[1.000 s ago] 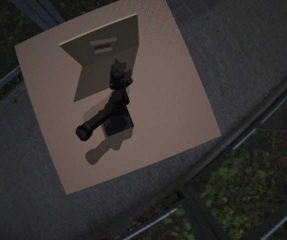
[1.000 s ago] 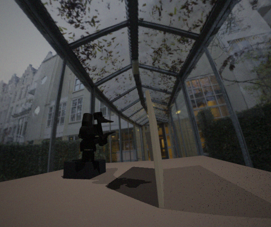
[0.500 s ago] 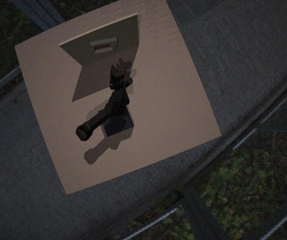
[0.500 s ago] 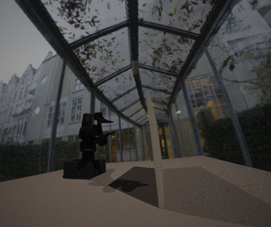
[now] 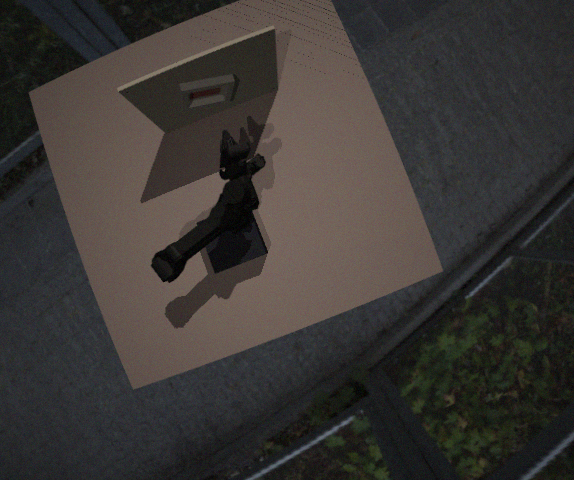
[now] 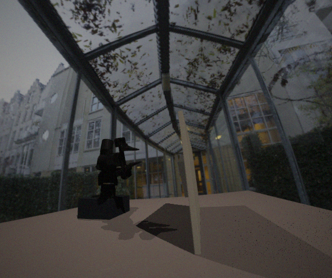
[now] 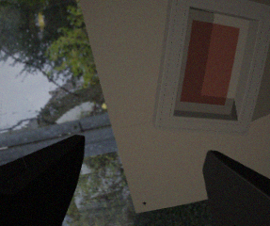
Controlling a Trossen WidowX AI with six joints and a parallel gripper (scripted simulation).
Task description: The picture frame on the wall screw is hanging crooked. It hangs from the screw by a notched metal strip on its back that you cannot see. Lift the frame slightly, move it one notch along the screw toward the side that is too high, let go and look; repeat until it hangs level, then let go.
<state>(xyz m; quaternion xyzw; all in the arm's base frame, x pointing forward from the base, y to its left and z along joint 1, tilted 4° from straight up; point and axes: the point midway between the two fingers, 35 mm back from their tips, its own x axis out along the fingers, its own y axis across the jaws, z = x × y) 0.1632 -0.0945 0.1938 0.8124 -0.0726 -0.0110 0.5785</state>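
Observation:
The picture frame [image 5: 207, 83] [image 7: 168, 66], grey with a red picture [image 5: 205, 93] [image 7: 210, 63] inside, hangs on the front of the upright panel. Against the panel's edges it is turned clockwise, its left side higher than its right. In the exterior view the panel is edge-on and I cannot make out the frame. My gripper [image 5: 234, 132] [image 6: 139, 155] [image 7: 146, 153] is open and empty, its fingers well apart. It is in front of the panel, short of the frame and not touching it. The screw and the notched strip are hidden.
The beige panel [image 5: 147, 99] [image 6: 190, 179] [image 7: 125, 94] stands upright on the pinkish table top [image 5: 328, 206] [image 6: 55, 245]. The arm's dark base block [image 5: 238, 255] [image 6: 92, 208] stands in front of it. Shadows of panel and arm lie on the table.

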